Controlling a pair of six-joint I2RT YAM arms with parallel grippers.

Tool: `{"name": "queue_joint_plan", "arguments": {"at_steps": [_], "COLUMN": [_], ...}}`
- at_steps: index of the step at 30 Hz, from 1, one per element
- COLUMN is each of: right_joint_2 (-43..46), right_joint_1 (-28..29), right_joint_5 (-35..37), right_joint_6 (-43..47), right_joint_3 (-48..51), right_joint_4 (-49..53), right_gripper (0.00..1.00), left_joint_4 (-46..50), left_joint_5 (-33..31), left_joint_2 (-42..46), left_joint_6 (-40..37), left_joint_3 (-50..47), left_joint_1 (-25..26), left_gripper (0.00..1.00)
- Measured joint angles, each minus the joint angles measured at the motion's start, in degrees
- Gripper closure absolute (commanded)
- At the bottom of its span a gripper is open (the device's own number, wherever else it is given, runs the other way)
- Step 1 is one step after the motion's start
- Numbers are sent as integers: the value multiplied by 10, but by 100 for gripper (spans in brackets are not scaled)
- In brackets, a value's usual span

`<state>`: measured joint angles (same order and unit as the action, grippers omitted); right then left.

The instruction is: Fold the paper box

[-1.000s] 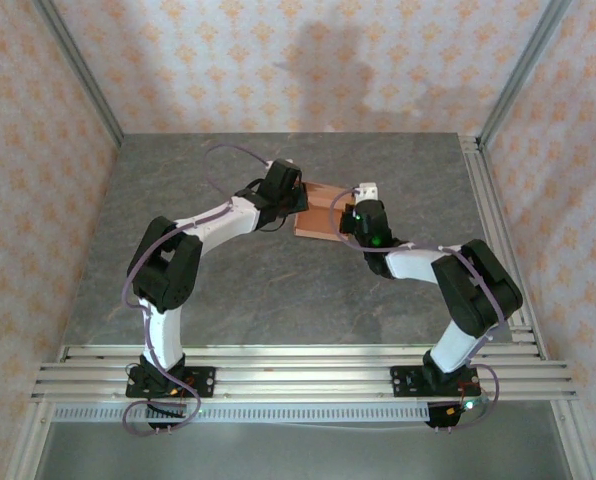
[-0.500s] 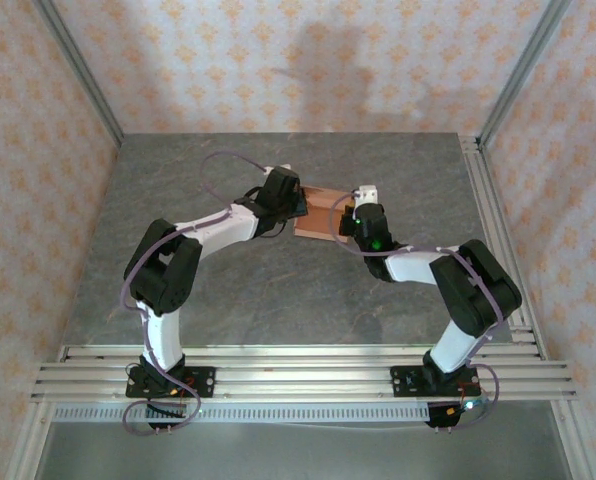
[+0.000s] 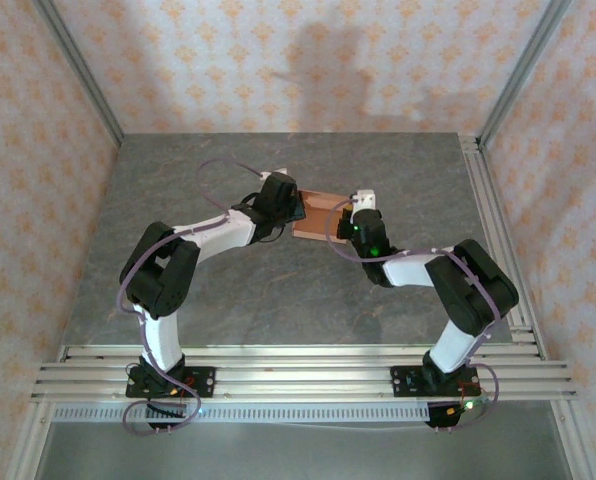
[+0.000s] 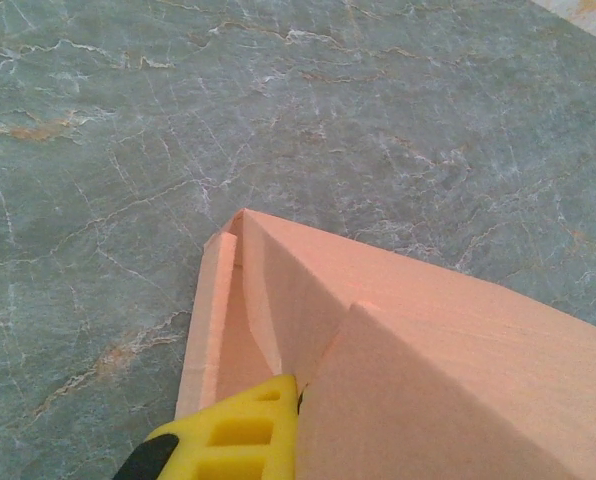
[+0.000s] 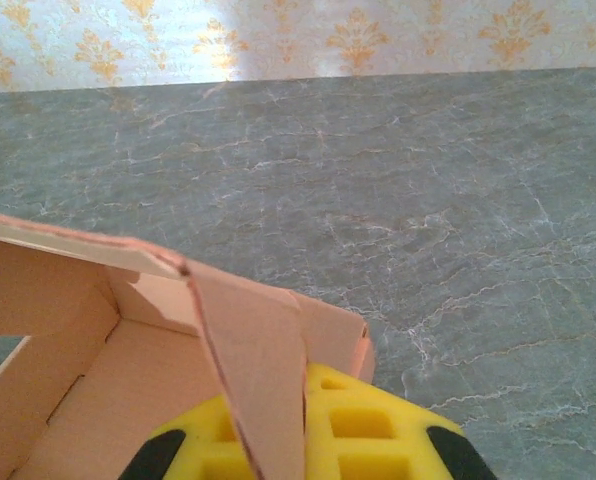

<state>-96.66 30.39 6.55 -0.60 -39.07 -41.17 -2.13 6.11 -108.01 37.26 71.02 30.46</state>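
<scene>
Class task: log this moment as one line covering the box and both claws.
paper box: partly folded, mid-table | left claw: shut on its wall | right claw: shut on its flap

On my feed the box [image 4: 408, 350] reads as thin matt paper card, faintly fibrous, with raw cut edges. The counter [image 5: 428, 200] looks like smooth veined stone with a dull sheen. The fingers [image 5: 368, 430] of the right gripper [image 5: 288, 440] are matt yellow moulded plastic.
</scene>
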Motion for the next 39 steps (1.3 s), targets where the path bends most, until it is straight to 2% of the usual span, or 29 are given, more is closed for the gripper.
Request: {"name": "queue_joint_plan", "arguments": {"at_steps": [7, 18, 27, 33, 39], "right_joint_2": [9, 5, 1, -5, -15], "right_joint_1": [2, 9, 18, 18, 17], "right_joint_5": [13, 41, 57, 46, 46], "right_joint_6": [-26, -56, -148, -185, -165], "right_joint_3": [-50, -73, -106, -112, -95], "right_joint_4": [99, 150, 206, 218, 183], "right_gripper": [100, 100, 100, 100, 100], "left_joint_4": [-8, -20, -24, -23, -22], "left_joint_5": [-2, -2, -2, -1, 0], "left_joint_2": [4, 4, 5, 6, 9], "left_joint_6": [0, 0, 0, 0, -2], "left_joint_3": [-8, -18, -21, -26, -33], "left_joint_1": [0, 2, 2, 2, 3], "left_gripper": [100, 100, 100, 100, 100]}}
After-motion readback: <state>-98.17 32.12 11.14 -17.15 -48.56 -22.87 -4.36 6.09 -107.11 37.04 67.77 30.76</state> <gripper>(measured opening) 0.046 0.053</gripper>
